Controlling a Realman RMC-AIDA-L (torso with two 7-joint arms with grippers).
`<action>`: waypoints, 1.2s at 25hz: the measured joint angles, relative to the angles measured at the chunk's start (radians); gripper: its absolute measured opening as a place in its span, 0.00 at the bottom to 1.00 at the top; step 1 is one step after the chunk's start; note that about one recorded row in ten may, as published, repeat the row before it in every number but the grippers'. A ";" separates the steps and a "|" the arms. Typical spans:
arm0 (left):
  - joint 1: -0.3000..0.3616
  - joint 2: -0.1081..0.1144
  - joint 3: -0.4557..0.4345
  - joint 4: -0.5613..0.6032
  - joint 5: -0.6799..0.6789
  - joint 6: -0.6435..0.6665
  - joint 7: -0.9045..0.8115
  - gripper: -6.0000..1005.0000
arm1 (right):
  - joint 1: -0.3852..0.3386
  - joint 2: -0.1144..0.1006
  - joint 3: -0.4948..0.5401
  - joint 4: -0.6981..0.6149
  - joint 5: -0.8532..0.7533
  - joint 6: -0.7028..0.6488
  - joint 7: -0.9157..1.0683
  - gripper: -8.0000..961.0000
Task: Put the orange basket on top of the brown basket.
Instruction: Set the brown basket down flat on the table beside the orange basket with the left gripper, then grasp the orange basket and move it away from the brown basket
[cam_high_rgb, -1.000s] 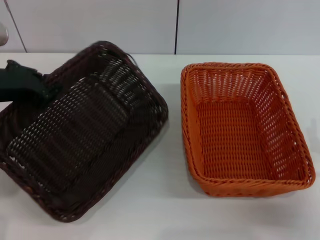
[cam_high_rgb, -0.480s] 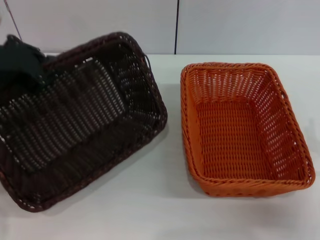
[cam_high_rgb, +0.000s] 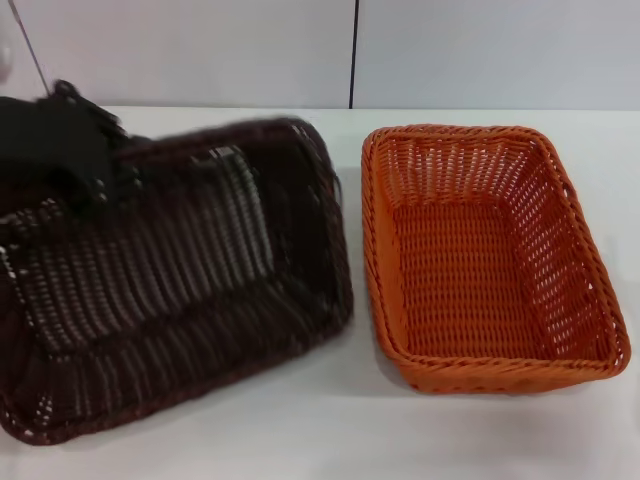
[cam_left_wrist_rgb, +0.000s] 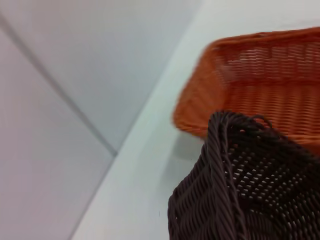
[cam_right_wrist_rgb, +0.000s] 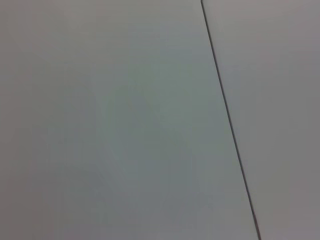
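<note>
Worktop, white and backed by a pale wall, carries both baskets side by side. Of the two, the brown basket fills the robot's left half, tilted with its far left corner raised and its opening tipped toward the camera; its right edge comes close to the orange basket without touching it. That orange one sits flat and upright on the right half, empty. At the brown basket's raised far left corner the left end effector shows as a dark mass against the rim, apparently clamped on it. The right end effector is out of sight, its wrist camera facing only the wall
</note>
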 joint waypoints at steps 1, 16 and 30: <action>-0.014 0.001 -0.002 0.015 -0.001 -0.011 0.015 0.21 | 0.000 0.000 -0.002 -0.003 0.000 0.002 0.000 0.78; -0.212 -0.007 0.039 0.326 0.058 0.055 0.149 0.24 | -0.003 -0.003 -0.001 0.001 0.000 -0.005 -0.002 0.78; -0.124 -0.016 0.122 0.199 0.039 0.386 0.101 0.65 | -0.005 -0.004 0.010 0.011 0.019 -0.009 -0.001 0.78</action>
